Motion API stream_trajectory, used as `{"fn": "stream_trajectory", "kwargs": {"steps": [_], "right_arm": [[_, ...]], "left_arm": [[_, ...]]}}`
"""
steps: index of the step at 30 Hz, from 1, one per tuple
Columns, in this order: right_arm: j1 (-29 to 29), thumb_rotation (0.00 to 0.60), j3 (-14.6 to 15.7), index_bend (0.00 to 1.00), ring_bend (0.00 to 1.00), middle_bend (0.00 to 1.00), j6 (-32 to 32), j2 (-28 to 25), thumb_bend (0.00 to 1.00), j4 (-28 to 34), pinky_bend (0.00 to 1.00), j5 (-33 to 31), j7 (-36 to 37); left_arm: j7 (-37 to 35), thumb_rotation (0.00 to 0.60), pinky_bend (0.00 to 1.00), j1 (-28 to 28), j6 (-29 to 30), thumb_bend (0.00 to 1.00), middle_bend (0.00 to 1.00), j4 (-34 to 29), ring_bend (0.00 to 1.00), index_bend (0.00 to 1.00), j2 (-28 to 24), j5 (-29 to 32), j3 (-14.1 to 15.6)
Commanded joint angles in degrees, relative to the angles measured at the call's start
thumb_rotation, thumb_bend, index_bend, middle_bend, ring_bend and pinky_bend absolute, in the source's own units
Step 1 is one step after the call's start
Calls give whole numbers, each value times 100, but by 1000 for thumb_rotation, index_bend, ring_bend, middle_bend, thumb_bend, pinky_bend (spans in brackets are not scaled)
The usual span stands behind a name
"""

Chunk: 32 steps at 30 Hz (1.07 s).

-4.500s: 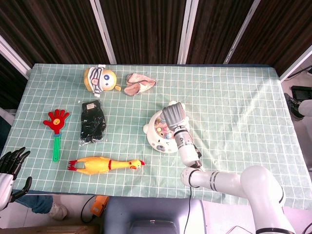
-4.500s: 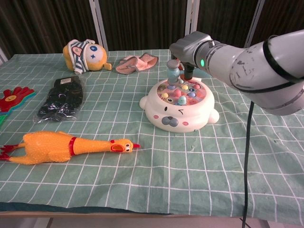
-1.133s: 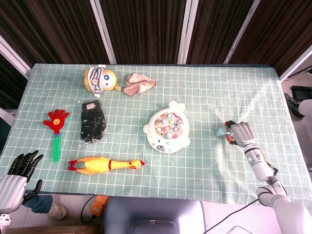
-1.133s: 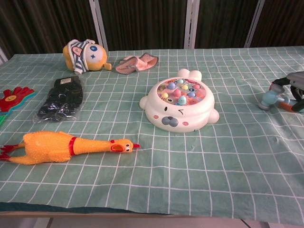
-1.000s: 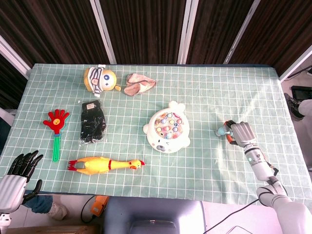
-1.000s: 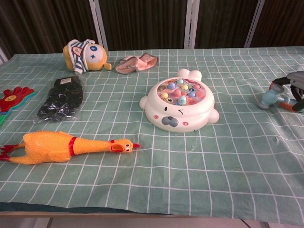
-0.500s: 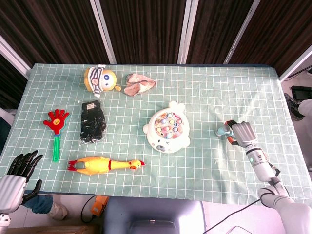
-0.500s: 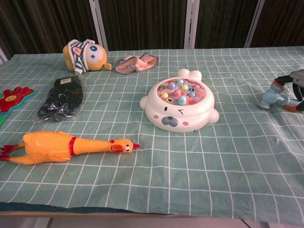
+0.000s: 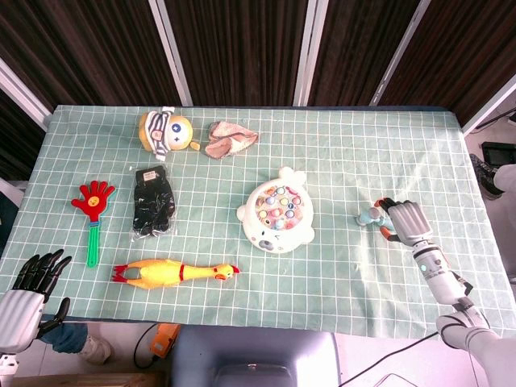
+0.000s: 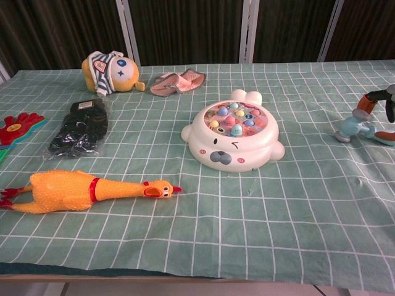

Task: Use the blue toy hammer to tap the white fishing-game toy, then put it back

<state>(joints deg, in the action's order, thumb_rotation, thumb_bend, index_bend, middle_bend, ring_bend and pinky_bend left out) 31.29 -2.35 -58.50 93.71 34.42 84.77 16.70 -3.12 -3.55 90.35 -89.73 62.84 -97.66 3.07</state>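
The white fishing-game toy (image 9: 276,216) (image 10: 234,137) sits mid-table with coloured fish in its top. The blue toy hammer (image 9: 372,216) (image 10: 350,127) lies on the cloth at the right, its blue handle pointing toward the table's right edge. My right hand (image 9: 408,218) (image 10: 382,98) hovers just over the handle end with its fingers spread and lifted off it, holding nothing. My left hand (image 9: 34,278) hangs off the front left corner, fingers apart and empty; the chest view does not show it.
A yellow rubber chicken (image 9: 173,272), black gloves in a bag (image 9: 152,199), a red hand clapper (image 9: 94,211), a striped plush (image 9: 164,130) and a pink cloth (image 9: 230,138) lie on the left half. The green checked cloth (image 9: 339,161) covers the table.
My right hand has carried the hammer from the fishing toy to the right side, set it down and opened its fingers off the handle. The left hand barely moved.
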Motion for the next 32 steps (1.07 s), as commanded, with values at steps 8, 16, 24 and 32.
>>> {"fn": "stream_trajectory", "kwargs": {"steps": [8, 16, 24, 32], "right_arm": [[-517, 600, -182, 377, 498, 369, -1414, -812, 444, 1350, 558, 89, -286], [-1868, 600, 642, 0, 0, 0, -2414, -2868, 223, 5975, 296, 99, -3479], [-2693, 600, 865, 0, 0, 0, -3651, -2235, 222, 5712, 122, 888, -3900], [-2710, 600, 686, 0, 0, 0, -3431, -2277, 217, 5698, 114, 765, -3686]], "left_arm": [[-7, 600, 19, 20, 52, 471, 21, 14, 0, 0, 5, 4, -14], [25, 600, 15, 22, 124, 454, 0, 62, 0, 0, 57, 13, -74], [46, 600, 12, 36, 194, 431, 0, 94, 0, 0, 75, -172, 2], [159, 600, 10, 65, 282, 431, 0, 116, 0, 0, 118, -342, 61]]}}
